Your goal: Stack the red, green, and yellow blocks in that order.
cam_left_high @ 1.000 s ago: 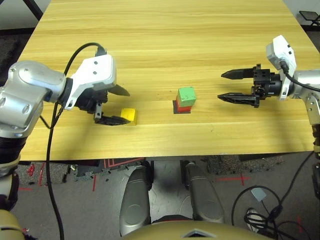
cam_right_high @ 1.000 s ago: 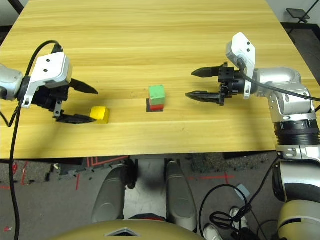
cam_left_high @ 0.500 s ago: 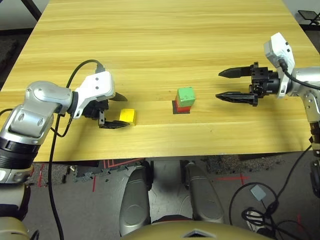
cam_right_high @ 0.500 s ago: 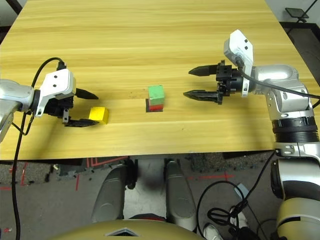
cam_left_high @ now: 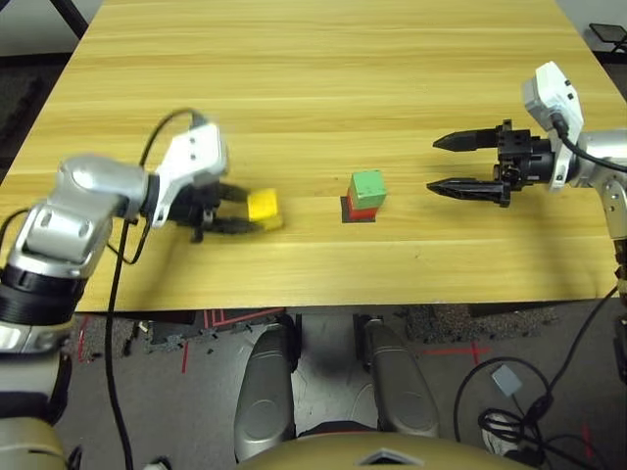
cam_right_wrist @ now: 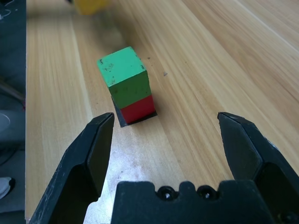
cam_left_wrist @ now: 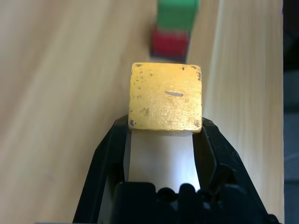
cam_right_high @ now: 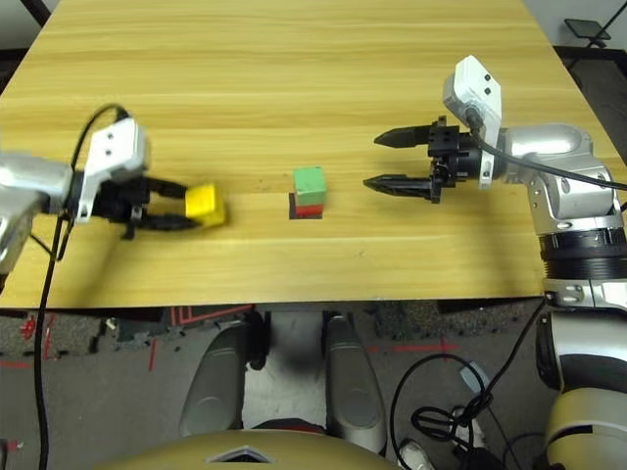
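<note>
Two cubes stacked, green block (cam_left_high: 368, 184) atop red block (cam_left_high: 361, 209), no containers.

The left claw (cam_left_wrist: 164, 128) has clamped onto the yellow block (cam_left_high: 263, 205) and lifted it off the table.

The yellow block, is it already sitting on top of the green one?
No, the yellow block is clamped in the left gripper, off to the side of the green block, whose top is bare.
</note>
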You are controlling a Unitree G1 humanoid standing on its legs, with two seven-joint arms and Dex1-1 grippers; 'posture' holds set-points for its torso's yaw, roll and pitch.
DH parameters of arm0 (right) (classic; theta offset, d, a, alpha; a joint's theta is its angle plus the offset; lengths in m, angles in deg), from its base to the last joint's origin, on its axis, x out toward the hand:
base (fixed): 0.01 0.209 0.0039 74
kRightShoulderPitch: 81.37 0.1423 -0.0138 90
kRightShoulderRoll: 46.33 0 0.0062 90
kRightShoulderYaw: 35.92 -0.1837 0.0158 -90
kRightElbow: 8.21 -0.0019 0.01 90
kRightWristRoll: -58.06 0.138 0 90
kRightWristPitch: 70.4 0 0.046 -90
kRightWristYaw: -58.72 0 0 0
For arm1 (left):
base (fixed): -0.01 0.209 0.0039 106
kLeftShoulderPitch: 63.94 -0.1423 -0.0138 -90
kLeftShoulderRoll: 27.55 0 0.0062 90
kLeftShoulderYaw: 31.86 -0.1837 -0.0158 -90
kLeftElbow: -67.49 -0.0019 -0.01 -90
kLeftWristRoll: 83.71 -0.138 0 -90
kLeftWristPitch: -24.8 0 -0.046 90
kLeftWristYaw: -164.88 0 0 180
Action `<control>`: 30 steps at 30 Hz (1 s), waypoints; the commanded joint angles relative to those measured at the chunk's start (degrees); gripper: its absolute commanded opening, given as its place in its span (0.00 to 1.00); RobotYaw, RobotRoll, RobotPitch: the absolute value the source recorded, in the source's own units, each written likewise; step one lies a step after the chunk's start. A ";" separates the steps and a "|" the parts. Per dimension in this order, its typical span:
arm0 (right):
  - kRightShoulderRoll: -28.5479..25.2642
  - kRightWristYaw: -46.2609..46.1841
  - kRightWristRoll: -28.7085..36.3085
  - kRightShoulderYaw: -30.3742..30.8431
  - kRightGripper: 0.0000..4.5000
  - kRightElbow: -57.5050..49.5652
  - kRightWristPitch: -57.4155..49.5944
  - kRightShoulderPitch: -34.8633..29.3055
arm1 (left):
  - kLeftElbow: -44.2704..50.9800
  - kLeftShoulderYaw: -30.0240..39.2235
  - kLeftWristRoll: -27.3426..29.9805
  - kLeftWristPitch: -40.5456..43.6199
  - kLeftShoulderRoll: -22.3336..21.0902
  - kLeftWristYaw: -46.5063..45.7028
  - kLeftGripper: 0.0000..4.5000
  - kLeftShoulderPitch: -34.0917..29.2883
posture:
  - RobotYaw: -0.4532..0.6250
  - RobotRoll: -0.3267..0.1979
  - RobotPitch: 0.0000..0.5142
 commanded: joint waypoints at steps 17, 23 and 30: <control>-0.04 -2.23 0.32 -1.74 1.00 -3.23 0.39 -7.76 | -7.21 -16.45 -3.96 12.27 13.33 -2.98 0.45 22.63 | 0.43 0.69 0.47; -0.32 -3.34 0.69 -2.88 1.00 -4.54 -0.04 -9.43 | -5.55 -18.51 -5.41 11.79 15.86 -4.15 0.45 21.30 | 0.42 0.70 0.47; -0.23 -3.74 0.71 -3.18 1.00 -4.77 -0.13 -10.08 | -3.41 -18.79 -5.51 13.20 17.25 -5.51 0.45 20.48 | 0.42 0.71 0.48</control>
